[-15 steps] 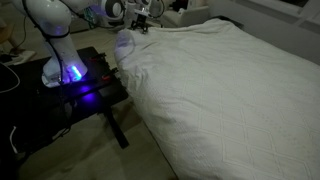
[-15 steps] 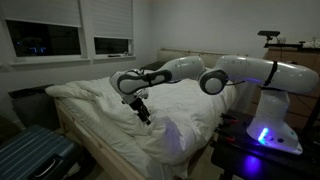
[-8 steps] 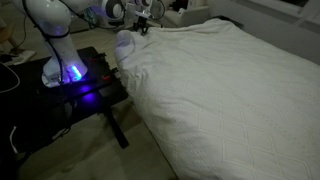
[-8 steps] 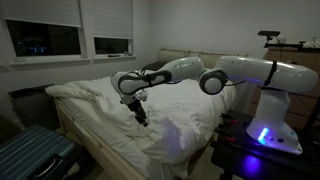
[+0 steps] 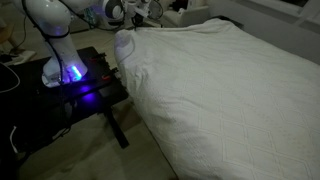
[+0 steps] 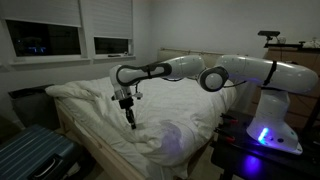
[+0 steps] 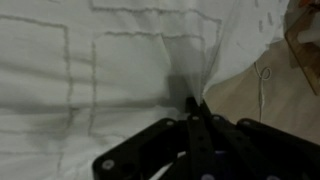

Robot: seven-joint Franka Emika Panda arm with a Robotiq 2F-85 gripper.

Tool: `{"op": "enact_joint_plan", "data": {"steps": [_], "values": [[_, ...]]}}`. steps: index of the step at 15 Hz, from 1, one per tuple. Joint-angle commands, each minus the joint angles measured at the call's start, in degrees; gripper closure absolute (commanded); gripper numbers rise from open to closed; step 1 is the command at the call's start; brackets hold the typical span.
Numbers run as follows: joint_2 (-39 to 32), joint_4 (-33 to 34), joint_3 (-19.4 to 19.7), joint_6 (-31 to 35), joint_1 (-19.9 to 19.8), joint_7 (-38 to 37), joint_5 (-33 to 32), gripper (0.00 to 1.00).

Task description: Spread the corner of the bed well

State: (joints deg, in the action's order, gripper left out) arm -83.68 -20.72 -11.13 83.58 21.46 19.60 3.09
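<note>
Pinching the white cover (image 7: 120, 60) on the bed (image 5: 170, 135).
With jaws clamped around a raised fold of its quilted fabric.

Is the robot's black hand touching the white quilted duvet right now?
Touching. The wrist view shows the hand shut, pinching a fold of the white quilted duvet.

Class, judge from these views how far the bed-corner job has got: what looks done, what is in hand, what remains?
Done: most of the duvet lies flat over the bed. In hand: the gripper is shut on a pinched fold of duvet, which puckers at its tips. Left: the corner stands bunched and puffy, not yet pulled out flat.
</note>
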Motion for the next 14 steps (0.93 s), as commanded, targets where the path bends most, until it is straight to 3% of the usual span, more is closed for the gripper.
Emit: {"op": "enact_joint_plan", "data": {"steps": [1,13,14], "values": [[1.13,-0.64,-3.48,1.43,2.19,5.37,3.08,1.00],[2.20,-1.56,-3.28,-0.57,4.07,32.29,0.93,1.00],[2.24,-1.65,-3.24,-0.83,4.03,34.69,0.80,0.74]]}}
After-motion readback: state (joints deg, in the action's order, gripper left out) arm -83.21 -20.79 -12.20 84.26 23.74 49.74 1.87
